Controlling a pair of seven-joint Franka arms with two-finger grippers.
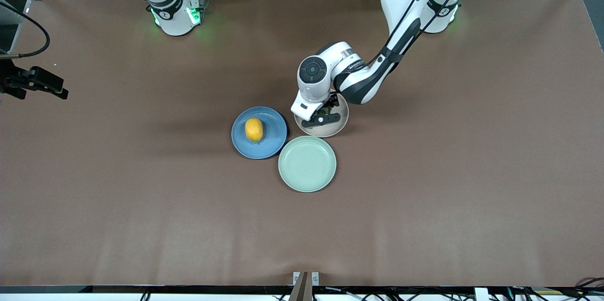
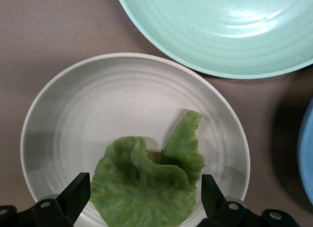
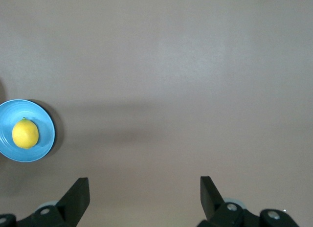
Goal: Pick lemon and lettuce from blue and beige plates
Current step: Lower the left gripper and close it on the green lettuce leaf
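Left end effector [image 2: 142,197] is held wide open, empty, straddling lettuce [image 2: 146,180] low over beige plate [image 2: 98,100]; mint plate [image 2: 220,26] rim close by. Right end effector [image 3: 144,197], open and empty, waits over bare counter [image 3: 171,65]; lemon [image 1: 254,129] on blue plate [image 1: 271,143].

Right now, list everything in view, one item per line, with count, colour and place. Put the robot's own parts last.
lemon: one, yellow-orange, lying on the blue plate.
lettuce: one leaf, dull green, lying on the beige plate.
blue plate: one, medium blue, mid-table, toward the right arm's end of the plate group.
beige plate: one, pale beige, beside the blue plate, toward the left arm's end.
mint-green plate: one, pale green, holding nothing, nearer the front camera than the other two.
table: one, brown.
left gripper: one, black fingers, open, low over the beige plate with the lettuce between its fingers.
right gripper: one, black fingers, open, over bare table, waiting.
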